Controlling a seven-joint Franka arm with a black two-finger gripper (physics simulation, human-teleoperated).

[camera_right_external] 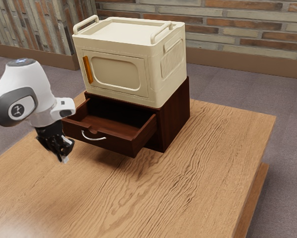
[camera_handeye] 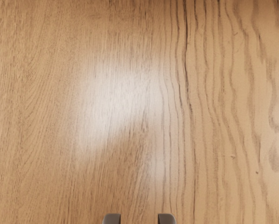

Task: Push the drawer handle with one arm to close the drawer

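At eight o'clock of the handle in the exterior view, and apart from it: the gripper, pointed down above the table, open, with a gap between the two fingertips in the wrist view. At nine o'clock from that exterior view's centre, the drawer, pulled well out of the dark box towards between seven and eight o'clock. On top, a cream box.

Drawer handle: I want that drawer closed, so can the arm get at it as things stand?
Likely yes: the tool hangs near the open drawer's front, and nothing visible stands between it and the silver handle.
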